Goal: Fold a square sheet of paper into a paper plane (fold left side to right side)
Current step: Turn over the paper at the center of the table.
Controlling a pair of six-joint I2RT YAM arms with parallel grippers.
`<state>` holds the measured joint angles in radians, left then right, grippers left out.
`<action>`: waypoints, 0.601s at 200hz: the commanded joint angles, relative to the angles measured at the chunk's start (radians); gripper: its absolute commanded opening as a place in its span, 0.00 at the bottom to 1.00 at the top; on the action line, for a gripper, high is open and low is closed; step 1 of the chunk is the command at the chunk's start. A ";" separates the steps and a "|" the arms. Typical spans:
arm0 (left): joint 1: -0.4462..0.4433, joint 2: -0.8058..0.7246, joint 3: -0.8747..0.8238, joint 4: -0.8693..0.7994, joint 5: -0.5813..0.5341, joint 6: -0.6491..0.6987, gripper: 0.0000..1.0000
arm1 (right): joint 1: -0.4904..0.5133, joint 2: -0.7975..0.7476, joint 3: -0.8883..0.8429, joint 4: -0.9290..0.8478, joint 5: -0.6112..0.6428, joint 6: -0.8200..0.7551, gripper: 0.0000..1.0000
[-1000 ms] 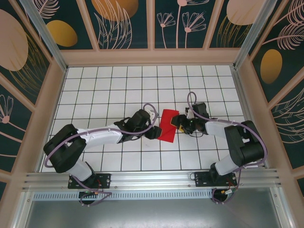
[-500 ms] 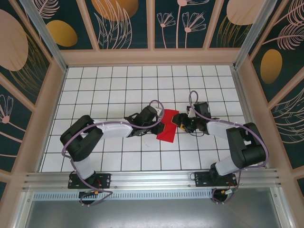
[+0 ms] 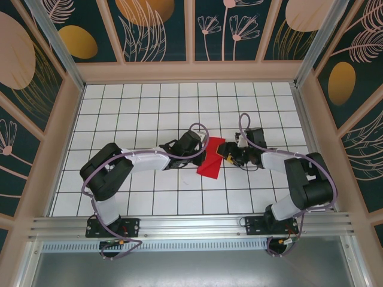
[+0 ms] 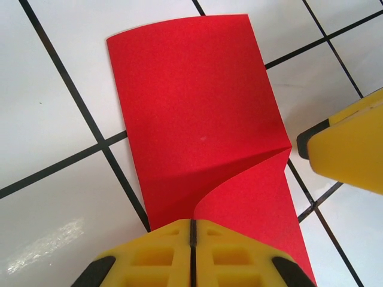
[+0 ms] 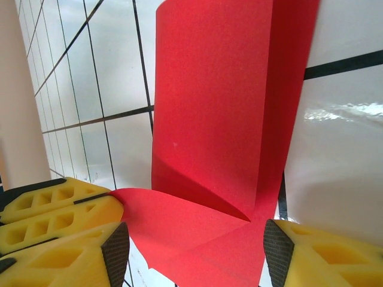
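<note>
On white gridded table [image 3: 119, 107], left claw [image 4: 192, 224] pinches the red sheet [image 4: 197, 107]; right claw [image 5: 194, 251] gapes.

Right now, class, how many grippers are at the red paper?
2. The left gripper is shut on the square sheet of paper, at its left; the right gripper stands open at its right.

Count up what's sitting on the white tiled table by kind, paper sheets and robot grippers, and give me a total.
Paper sheets: 1, the bright red paper sheet, partly folded over
Grippers with yellow fingers: 2, the left gripper shut on the sheet's edge and the right gripper open
Total: 3
</note>
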<state>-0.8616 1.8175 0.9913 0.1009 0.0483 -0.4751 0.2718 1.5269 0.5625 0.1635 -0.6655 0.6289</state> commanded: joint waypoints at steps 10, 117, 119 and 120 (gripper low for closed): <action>0.007 -0.011 -0.003 -0.006 -0.018 -0.010 0.09 | 0.002 0.039 0.019 0.081 -0.056 0.016 0.63; 0.007 -0.239 -0.093 -0.060 -0.138 0.077 0.65 | 0.023 -0.048 0.084 0.029 -0.057 0.050 0.03; 0.007 -0.251 -0.101 -0.060 -0.141 0.080 0.66 | 0.024 -0.051 0.087 0.022 -0.057 0.049 0.03; 0.007 -0.257 -0.103 -0.059 -0.143 0.082 0.66 | 0.024 -0.052 0.089 0.019 -0.057 0.049 0.03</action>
<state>-0.8616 1.7134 0.9451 0.0700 -0.0143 -0.4450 0.2897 1.5505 0.5934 0.2325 -0.7269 0.6888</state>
